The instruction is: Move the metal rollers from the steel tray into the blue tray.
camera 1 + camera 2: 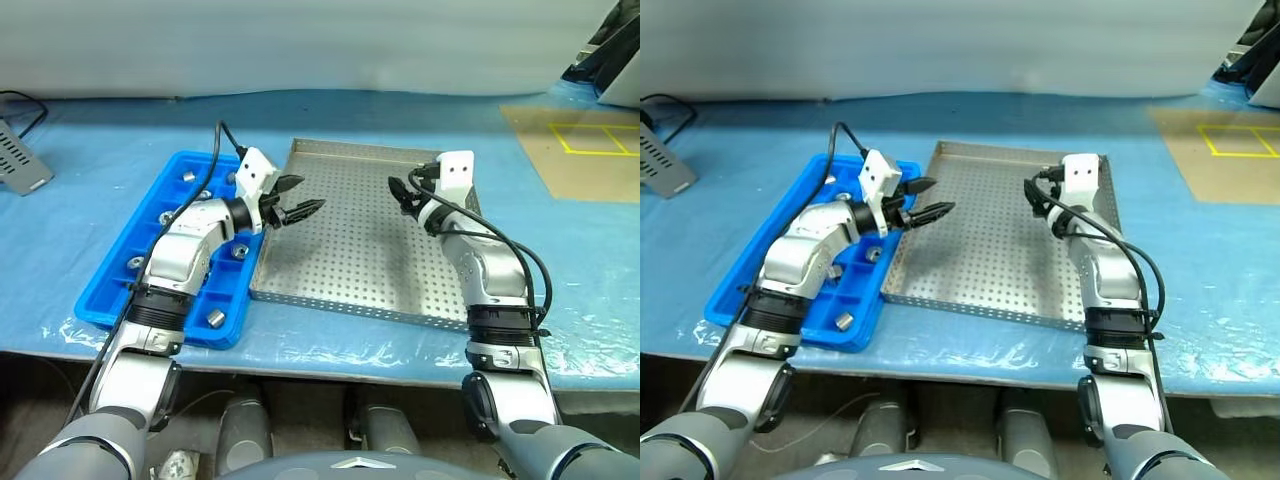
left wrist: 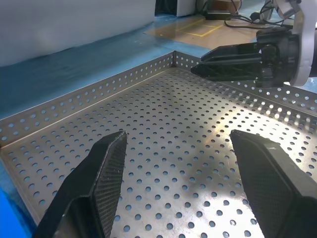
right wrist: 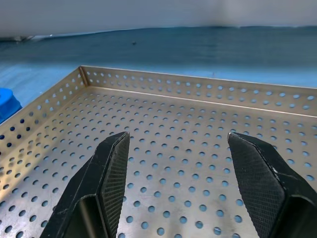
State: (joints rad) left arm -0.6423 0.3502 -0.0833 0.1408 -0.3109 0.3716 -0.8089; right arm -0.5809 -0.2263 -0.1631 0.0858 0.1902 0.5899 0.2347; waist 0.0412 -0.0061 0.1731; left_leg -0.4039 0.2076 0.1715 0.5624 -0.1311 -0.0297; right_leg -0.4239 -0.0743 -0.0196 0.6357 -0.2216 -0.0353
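Hovering over the steel tray (image 1: 350, 250), we are holding both our claws spread wide and pinching nothing. Our left gripper (image 1: 297, 208) is reaching in across the tray's left rim, its two black fingers (image 2: 101, 178) standing apart above the perforated metal, while our right gripper (image 1: 403, 193) is hanging above the tray's far right part, facing the left one across bare sheet; in the right wrist view its fingers (image 3: 106, 178) are likewise standing well apart over the holes. The two claws are keeping well apart from each other, and the right one is showing in the left wrist view near the tray's far corner. The metal rollers (image 1: 216, 318) are sitting in the blue tray (image 1: 100, 305), which is lying just beside the steel tray on its left, their long edges close together on the blue table cover (image 1: 590, 260). We are counting rollers spread over separate square compartments: one near the front right corner, one (image 1: 135, 263) by the left wall, one (image 1: 188, 176) near the far end and others partly hidden under our left arm. A grey box (image 1: 20, 160) is resting at the far left of the table, and a brown sheet with yellow lines (image 1: 575, 150) is lying at the far right.
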